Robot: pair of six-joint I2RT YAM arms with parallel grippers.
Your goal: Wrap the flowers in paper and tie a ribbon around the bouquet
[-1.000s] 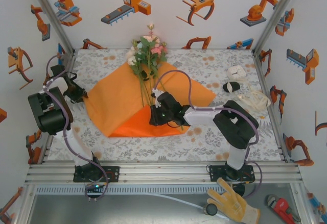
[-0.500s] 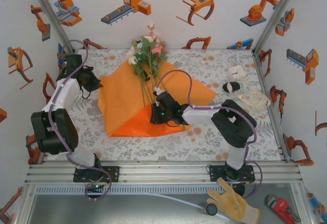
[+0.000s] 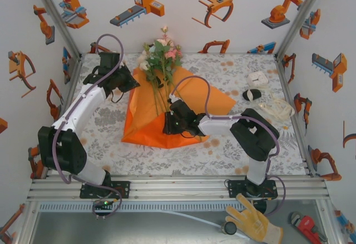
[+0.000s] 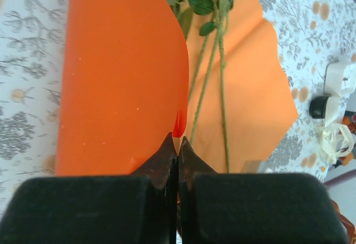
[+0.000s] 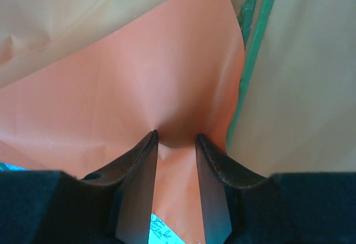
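The flowers lie with their blossoms at the far end of the orange paper, and their green stems run down its middle. My left gripper is shut on the paper's left corner and holds that flap lifted and curled toward the stems. Near the lower end of the stems, my right gripper stands with its jaws apart, its tips pressing on a folded flap of the paper. The cream ribbon lies in a loose bundle at the right.
A small white box and a black oval object sit right of the paper, near the ribbon. Patterned tablecloth shows bare on the left. Walls close in the back and sides.
My left gripper has closed on the paper's left corner and carried it to the right and away, folding that side toward the stems. The right gripper stays in place, jaws slightly wider.
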